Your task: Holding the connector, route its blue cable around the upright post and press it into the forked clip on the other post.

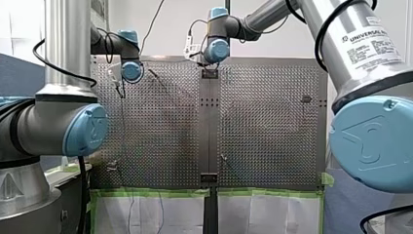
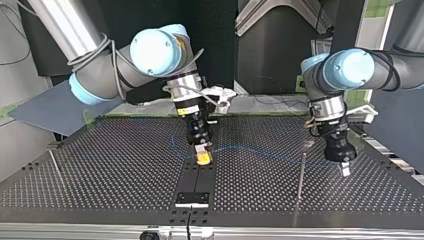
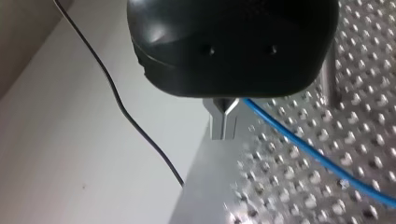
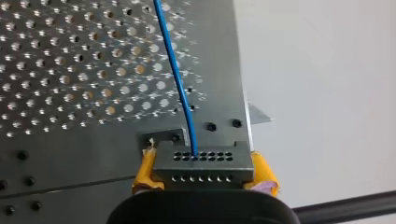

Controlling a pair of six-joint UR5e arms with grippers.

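- Step in hand: start of routing. The cable lies slack on the table, apparently not yet around any post; no clip is engaged.
- My right gripper: fingers closed on the connector, one yellow pad on each side of it, low over the table's centre strip.
- Connector: small grey block, rectangular, two rows of round holes on its face; hard plastic by the look.
- Cable: thin, blue, smooth and flexible. It leaves one hole of the connector and, in the top view, runs toward 3 o'clock in a shallow wave.
- My left gripper: black rounded body, bare metal fingers drawn together. The cable passes right beside them; whether it is pinched cannot be told.
- Post: slim metal rod, upright, at 4 o'clock from the connector in the top view. The forked clip is too small to make out.
- Table: perforated metal, dull sheen.
- Next move, as judged: carry the connector around the post, keeping the cable low and lightly taut.
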